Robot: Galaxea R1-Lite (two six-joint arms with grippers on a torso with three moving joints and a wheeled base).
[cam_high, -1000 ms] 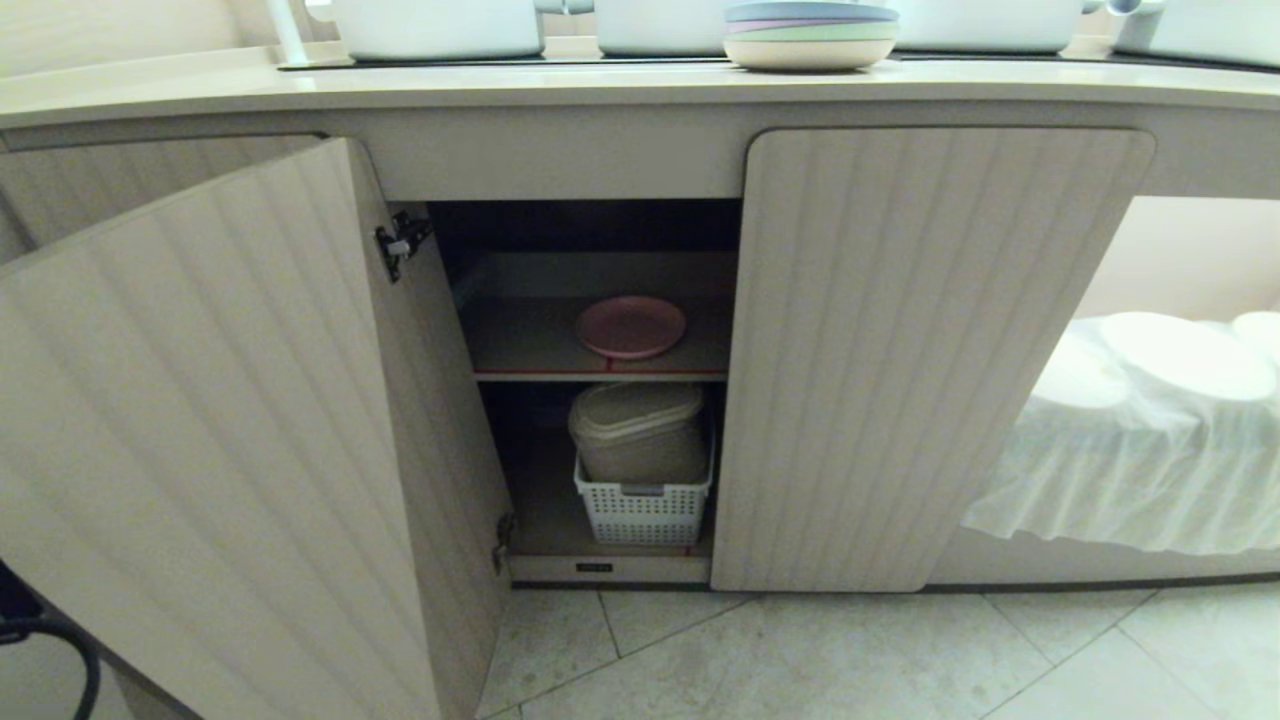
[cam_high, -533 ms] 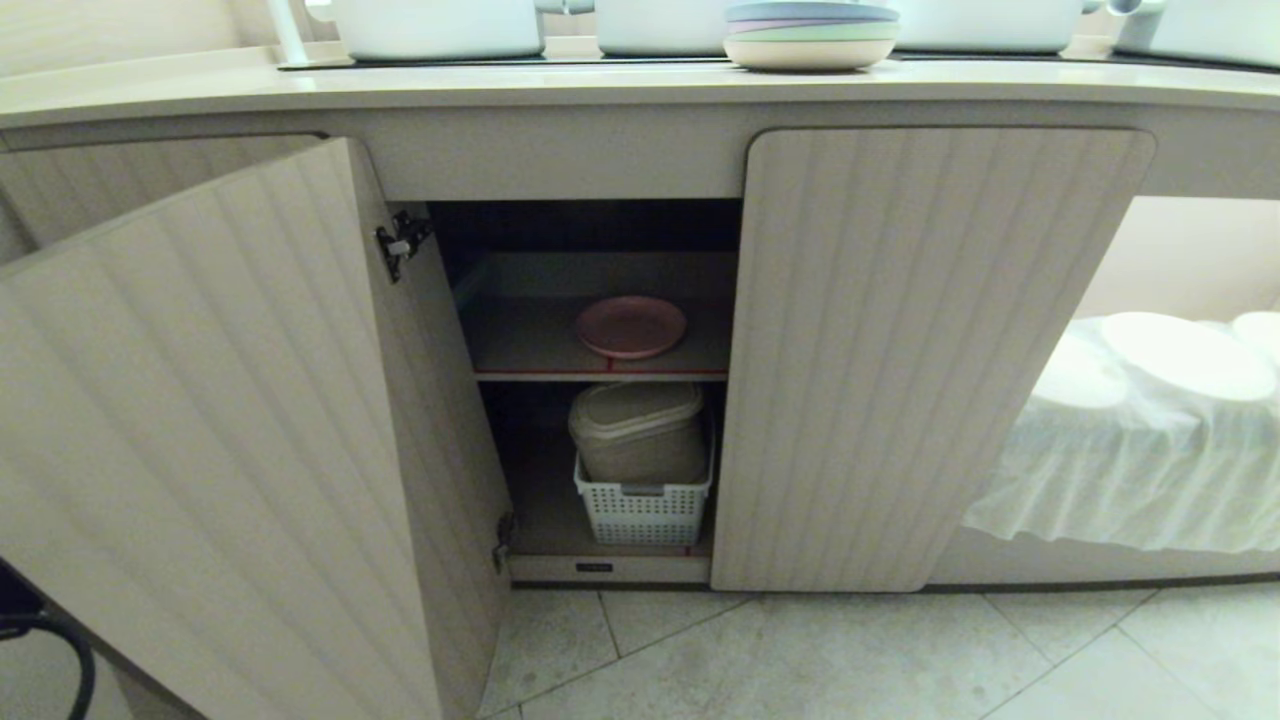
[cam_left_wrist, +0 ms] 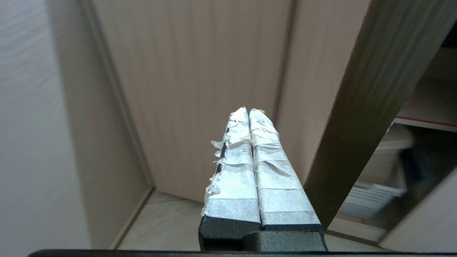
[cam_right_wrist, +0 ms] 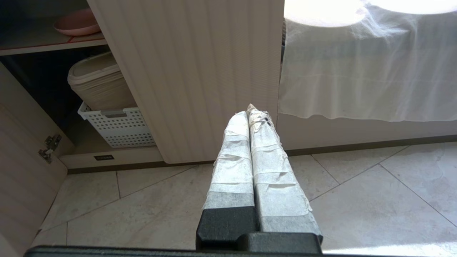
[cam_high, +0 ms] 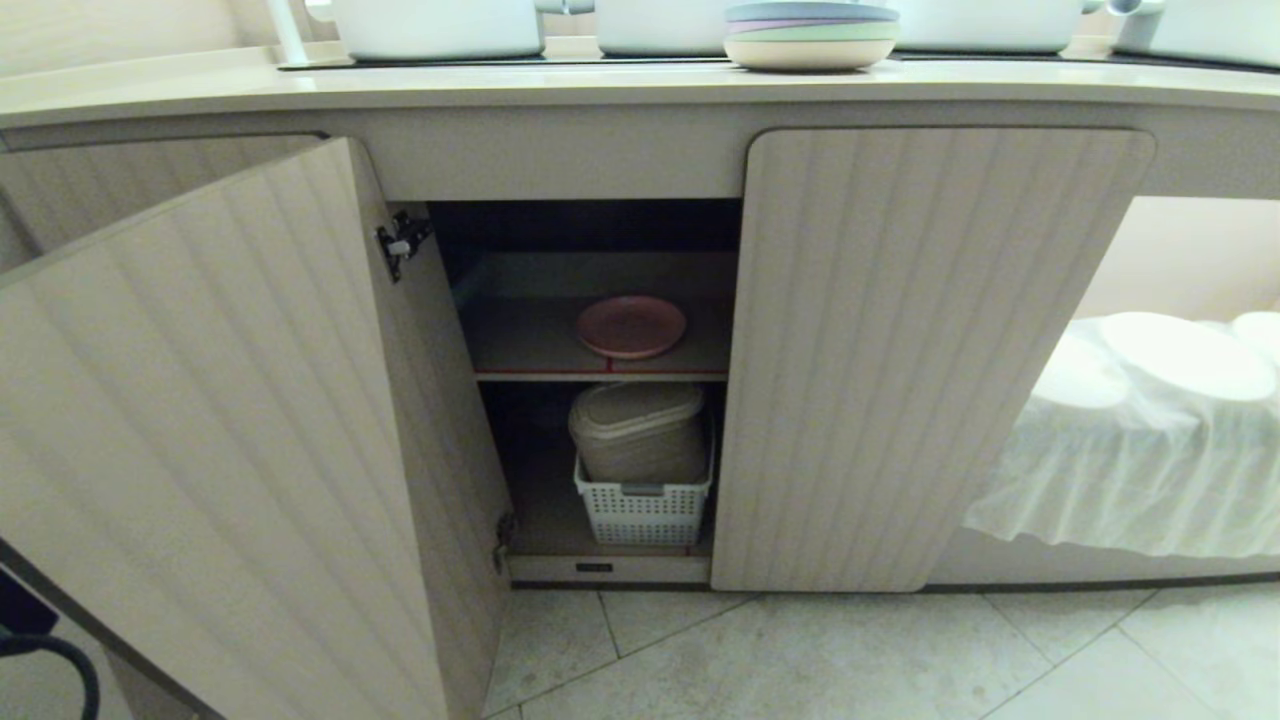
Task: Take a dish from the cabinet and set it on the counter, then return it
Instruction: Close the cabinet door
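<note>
Pink plate lies on the cabinet shelf, beyond the door from the closed, empty left hand.

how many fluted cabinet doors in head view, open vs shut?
3. Left door swung open, right door shut, and a third partly hidden behind the open one looks shut. More could lie outside the view.

White-taped fingers, blk base, blk cable
</note>
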